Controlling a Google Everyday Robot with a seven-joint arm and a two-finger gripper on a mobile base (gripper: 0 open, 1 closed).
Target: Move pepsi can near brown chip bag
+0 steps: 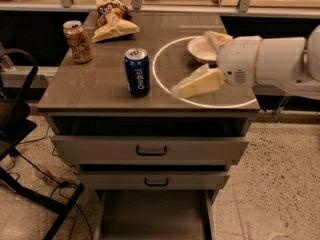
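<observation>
Blue pepsi can [137, 71] stands upright near your bench's [90, 89] front edge, well apart from the brown chip bag [113, 20] at the back. Your gripper [191, 62] hovers nearby, fingers [200, 83] spread, holding nothing.

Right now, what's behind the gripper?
The gripper hovers over the table, image-right of the pepsi can, fingers open. Behind it sits a white bowl; the upper finger covers the bowl's right part, so that part cannot be seen.
</observation>
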